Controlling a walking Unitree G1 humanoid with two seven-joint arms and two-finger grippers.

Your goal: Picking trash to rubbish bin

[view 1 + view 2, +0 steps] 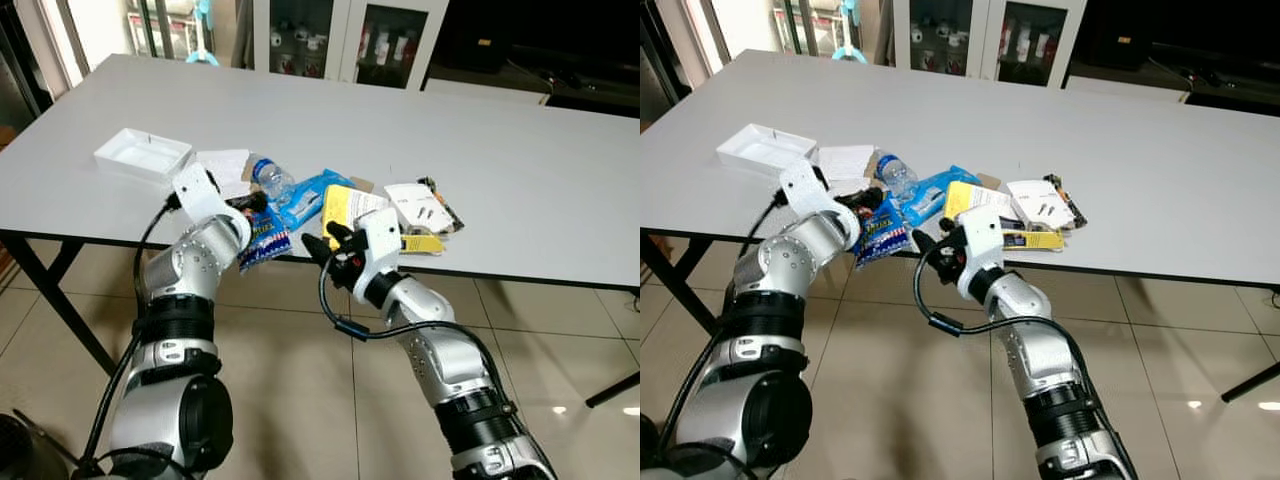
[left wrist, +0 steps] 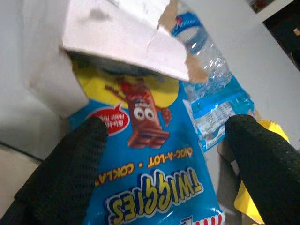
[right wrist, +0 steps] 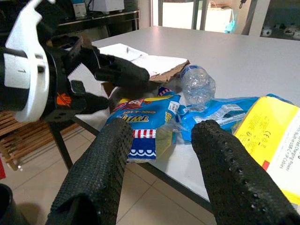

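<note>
Snack packet (image 2: 150, 173), blue, overhung the table's (image 1: 520, 150) near edge beside a bottle (image 1: 272, 180); left gripper (image 2: 159, 159) fingers apart either side of it; right gripper (image 3: 159, 154) fingers apart, just off that edge

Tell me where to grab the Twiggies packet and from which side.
Grip the Twiggies packet by its near end, which overhangs the table edge, coming from the robot's side. It lies flat, so its free end lets one finger go above and one below. The left gripper already points at it, fingers open to either side. The far end is tucked under torn cardboard beside the bottle.
</note>
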